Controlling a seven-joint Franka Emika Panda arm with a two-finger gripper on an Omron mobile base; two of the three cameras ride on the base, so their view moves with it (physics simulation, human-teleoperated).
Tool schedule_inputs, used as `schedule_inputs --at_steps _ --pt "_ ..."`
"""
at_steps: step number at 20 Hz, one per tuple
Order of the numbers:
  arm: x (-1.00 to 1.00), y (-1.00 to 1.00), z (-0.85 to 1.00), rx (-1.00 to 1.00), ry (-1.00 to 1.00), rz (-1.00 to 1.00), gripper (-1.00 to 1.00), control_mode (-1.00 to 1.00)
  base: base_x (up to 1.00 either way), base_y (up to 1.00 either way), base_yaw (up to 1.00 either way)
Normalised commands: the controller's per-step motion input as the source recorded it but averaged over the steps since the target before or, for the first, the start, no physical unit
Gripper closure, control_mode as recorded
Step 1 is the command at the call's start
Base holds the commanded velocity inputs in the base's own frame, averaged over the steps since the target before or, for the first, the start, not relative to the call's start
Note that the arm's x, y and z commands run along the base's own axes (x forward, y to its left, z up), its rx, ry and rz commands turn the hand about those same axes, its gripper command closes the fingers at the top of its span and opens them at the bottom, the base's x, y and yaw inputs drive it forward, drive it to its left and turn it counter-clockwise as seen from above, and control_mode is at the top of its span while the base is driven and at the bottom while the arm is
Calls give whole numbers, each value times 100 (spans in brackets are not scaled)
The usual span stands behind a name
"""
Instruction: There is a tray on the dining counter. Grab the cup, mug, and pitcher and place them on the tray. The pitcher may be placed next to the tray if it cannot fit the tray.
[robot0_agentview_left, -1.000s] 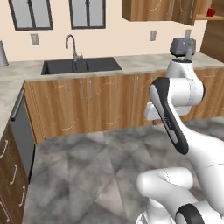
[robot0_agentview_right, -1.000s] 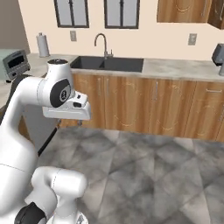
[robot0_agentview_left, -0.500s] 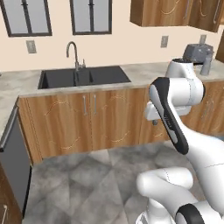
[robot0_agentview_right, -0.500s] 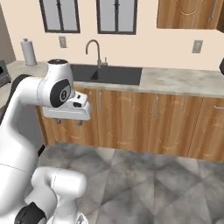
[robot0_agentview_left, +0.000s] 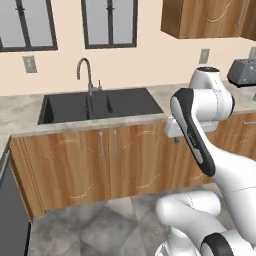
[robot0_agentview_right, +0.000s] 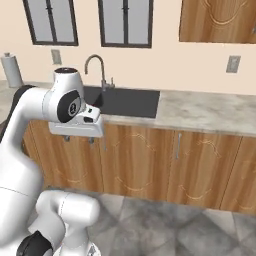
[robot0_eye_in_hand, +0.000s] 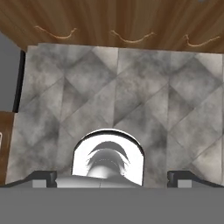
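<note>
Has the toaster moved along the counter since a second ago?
No. The toaster still sits just right of the wall outlet. The whole picture shifted together, so the camera moved, not the toaster.

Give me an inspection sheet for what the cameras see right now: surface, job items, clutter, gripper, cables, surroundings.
Surface: marble counter with a black sink and faucet.
Job's things: nothing seen.
Clutter: grey toaster at the counter's right end; paper towel roll at its left end.
Gripper: gripper open, empty, pointing down at the grey tiled floor.
Cables: nothing seen.
Surroundings: wood cabinets, two windows, wall outlets.
</note>
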Motion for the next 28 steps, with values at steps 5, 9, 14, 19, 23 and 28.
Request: schedule_inputs --at_steps 5,9,14,19,23,28 --pt "0 0 0 0 0 0 -100 100 7 -89 8" --pt "0 0 0 0 0 0 -100 100 -28 -100 2" --pt "0 0 0 0 0 0 -100 100 -16 -100 0" --pt "0 0 0 0 0 0 -100 100 -11 -100 0" --pt "0 0 0 0 0 0 -100 100 -9 -100 0" --pt "0 0 0 0 0 0 -100 100 -1 -100 0"
